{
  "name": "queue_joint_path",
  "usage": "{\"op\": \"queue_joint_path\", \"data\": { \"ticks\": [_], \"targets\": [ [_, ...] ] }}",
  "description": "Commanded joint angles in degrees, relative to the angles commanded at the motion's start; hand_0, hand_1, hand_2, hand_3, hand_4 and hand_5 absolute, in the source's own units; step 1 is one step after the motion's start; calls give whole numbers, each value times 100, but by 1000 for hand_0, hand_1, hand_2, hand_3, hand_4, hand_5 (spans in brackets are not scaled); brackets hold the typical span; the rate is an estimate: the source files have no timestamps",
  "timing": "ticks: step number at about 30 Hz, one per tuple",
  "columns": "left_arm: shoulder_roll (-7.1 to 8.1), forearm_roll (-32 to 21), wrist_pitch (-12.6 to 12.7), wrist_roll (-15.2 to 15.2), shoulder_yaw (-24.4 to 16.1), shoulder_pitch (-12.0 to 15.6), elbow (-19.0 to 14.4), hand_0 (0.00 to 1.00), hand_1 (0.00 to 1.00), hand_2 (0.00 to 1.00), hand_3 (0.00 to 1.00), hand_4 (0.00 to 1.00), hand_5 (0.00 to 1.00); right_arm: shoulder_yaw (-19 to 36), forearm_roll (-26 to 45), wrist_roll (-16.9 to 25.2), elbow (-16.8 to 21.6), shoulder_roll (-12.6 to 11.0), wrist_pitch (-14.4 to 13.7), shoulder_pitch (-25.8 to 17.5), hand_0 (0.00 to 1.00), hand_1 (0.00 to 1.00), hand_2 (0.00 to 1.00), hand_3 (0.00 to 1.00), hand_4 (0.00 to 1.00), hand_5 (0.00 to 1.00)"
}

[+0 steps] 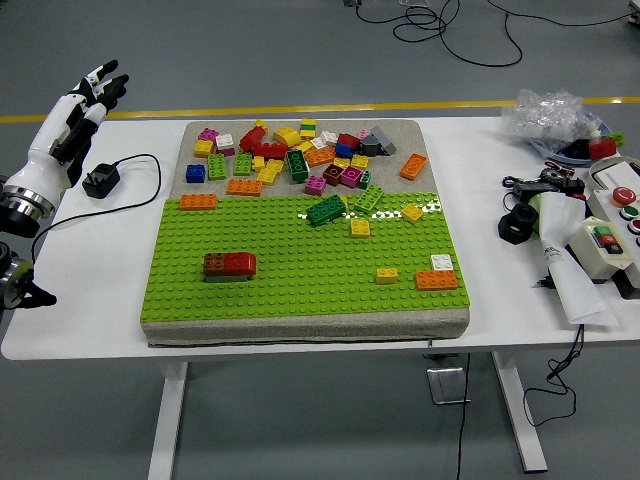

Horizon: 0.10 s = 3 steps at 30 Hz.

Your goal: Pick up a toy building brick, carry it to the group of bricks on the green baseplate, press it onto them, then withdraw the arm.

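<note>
A green baseplate lies on a grey mat in the middle of the table. On its left part stands a small group of bricks, brown and red. Several loose bricks in many colours are heaped on the mat behind the plate, and a few more sit on the plate's right side, among them an orange brick and a yellow one. My left hand is raised at the far left edge, fingers spread, holding nothing, well away from the bricks. My right arm is out of view.
A black power adapter with a looped cable lies left of the mat. At the right edge of the table are a control box with buttons, white paper, black parts and a plastic bag.
</note>
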Motion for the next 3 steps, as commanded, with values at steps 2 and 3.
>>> {"op": "queue_joint_path", "data": {
  "ticks": [2, 3],
  "targets": [
    [6, 2, 2, -1, 2, 7, 3, 998, 970, 959, 988, 857, 868, -5, -4, 0, 0, 5, 5, -6, 801, 726, 750, 770, 998, 755],
    [10, 2, 11, -1, -1, 9, 5, 998, 970, 959, 988, 857, 868, -4, -8, 1, 0, 6, 0, -5, 801, 726, 750, 770, 998, 755]
  ]
}}
